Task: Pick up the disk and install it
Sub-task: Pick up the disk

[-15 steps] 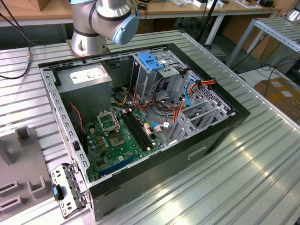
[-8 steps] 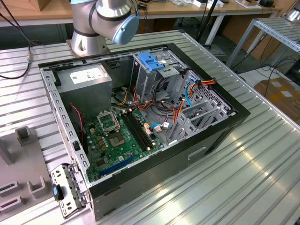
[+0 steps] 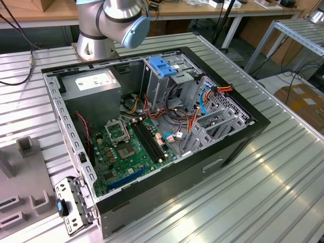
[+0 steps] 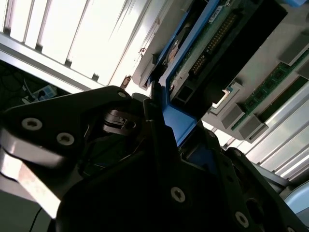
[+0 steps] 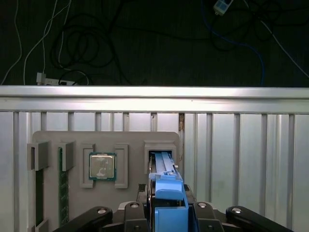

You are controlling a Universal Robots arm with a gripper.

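Claw points down over the grey tray, clamped on the disk upright in the tray's slot.

Cables crowd the drive cage inside the open case.

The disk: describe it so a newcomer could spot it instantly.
In the first wrist view, a grey holder tray lies on the slatted metal table. The disk stands on edge in the slot beside the square silver chip, at the end effector. Unlike the chip and green memory sticks, it carries bright blue rails.
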